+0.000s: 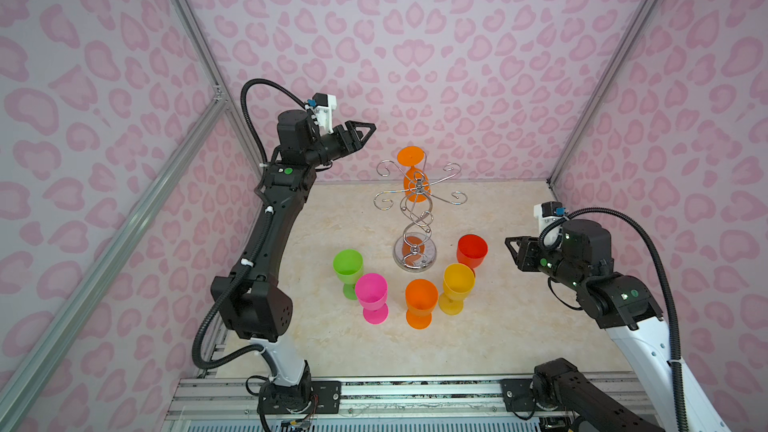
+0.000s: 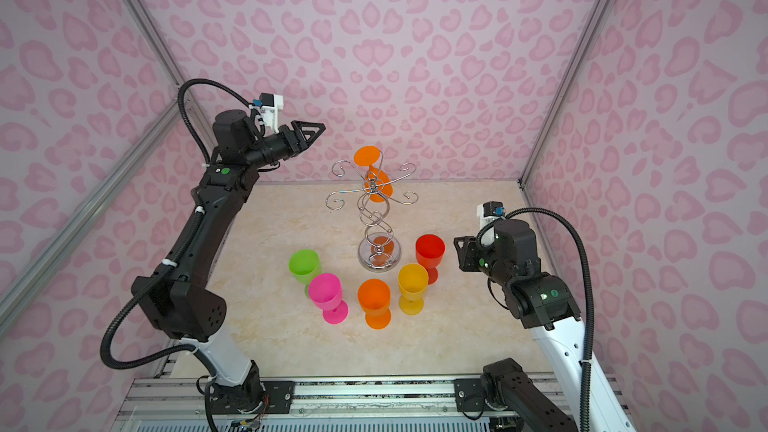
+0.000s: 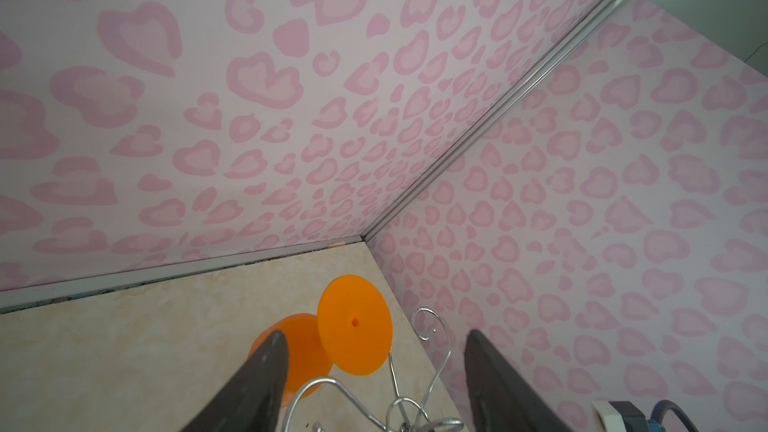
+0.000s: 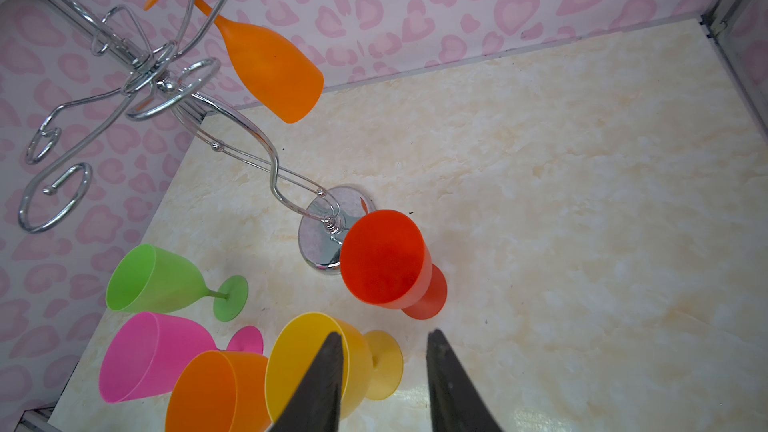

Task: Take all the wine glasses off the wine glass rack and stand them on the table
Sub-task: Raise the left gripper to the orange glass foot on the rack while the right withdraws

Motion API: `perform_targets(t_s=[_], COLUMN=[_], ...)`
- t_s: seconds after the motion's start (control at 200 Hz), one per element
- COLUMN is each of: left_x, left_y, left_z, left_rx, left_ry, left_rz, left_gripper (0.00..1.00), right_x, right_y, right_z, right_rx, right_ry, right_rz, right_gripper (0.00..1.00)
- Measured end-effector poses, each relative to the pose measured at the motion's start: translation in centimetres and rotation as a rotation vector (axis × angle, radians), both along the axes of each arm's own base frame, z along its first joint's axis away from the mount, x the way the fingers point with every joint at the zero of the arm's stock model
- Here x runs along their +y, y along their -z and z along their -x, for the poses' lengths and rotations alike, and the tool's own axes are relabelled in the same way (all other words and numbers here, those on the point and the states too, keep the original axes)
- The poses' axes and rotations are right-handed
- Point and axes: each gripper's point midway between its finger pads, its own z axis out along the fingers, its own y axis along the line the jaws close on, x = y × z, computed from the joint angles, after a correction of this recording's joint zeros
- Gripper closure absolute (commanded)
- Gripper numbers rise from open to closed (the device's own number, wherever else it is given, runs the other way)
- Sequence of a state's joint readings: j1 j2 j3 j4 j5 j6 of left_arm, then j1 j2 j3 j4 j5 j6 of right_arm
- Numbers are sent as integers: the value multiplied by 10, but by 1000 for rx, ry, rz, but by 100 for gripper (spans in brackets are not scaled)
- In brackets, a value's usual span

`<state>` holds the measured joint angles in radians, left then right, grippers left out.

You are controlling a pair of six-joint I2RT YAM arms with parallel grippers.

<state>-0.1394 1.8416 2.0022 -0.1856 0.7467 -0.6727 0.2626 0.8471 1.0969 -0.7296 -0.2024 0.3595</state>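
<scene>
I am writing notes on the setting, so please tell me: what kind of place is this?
Most likely a robot test booth, not a home. Pink patterned wall panels sit in aluminium framing, and a left arm and right arm are mounted on a metal rail at a marble-look table.

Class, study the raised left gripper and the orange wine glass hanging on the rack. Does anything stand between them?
Nothing visible does. The open left gripper faces the foot of the orange wine glass across clear air. The curled arms of the wine glass rack lie beside the foot, not across the path.
</scene>
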Motion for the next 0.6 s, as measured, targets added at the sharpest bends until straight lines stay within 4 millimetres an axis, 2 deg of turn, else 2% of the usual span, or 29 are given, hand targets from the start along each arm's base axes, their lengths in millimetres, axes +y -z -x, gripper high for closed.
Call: perform_targets(t_s=[0.095, 0.265, 0.395, 0.6], left_x=[-8, -18, -26, -50], left_y=[13, 29, 46, 67], left_z=[-15, -26, -26, -18], left_rx=[50, 98, 146, 181], left_ry=[55, 120, 144, 217], left_rz=[15, 29, 26, 9], left_gripper=[36, 36, 36, 36], right_x=[-5, -13, -13, -11], right_y=[-1, 3, 10, 13], right_z=[2, 5, 4, 2], right_rx=[-7, -1, 17, 32], right_ry=[14, 38, 34, 28], right_rz=[-3, -9, -18, -30], right_gripper=[65, 64, 64, 64])
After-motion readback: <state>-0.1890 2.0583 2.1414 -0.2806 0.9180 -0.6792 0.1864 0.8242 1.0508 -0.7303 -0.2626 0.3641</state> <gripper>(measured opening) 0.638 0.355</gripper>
